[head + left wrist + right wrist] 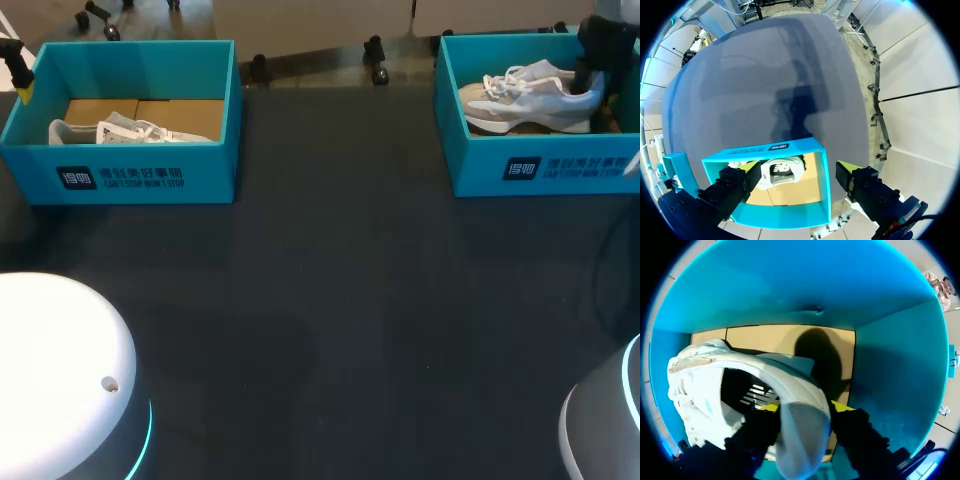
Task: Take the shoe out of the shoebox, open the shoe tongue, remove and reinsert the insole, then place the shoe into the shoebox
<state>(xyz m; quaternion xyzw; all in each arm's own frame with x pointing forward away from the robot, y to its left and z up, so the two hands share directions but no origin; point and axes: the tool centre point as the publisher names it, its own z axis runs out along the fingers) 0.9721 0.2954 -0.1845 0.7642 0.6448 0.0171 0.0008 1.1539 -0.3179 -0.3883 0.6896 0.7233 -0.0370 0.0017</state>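
Observation:
A white and grey shoe (525,100) lies in the teal shoebox (540,165) at the table's back right. My right gripper (592,65) reaches down into that box at the shoe's heel. From the right wrist, the gripper (805,407) is closing on the heel of the shoe (800,425), one finger inside the collar and one outside. My left gripper (800,172) stands open above a second teal shoebox (775,147) with another white shoe (785,172) inside it. It holds nothing and shows at the far left edge (20,85) of the head view.
The second shoebox (130,175) sits at the back left with its shoe (130,132) lying on the cardboard floor. A wide stretch of dark table (330,300) lies between and in front of the two boxes.

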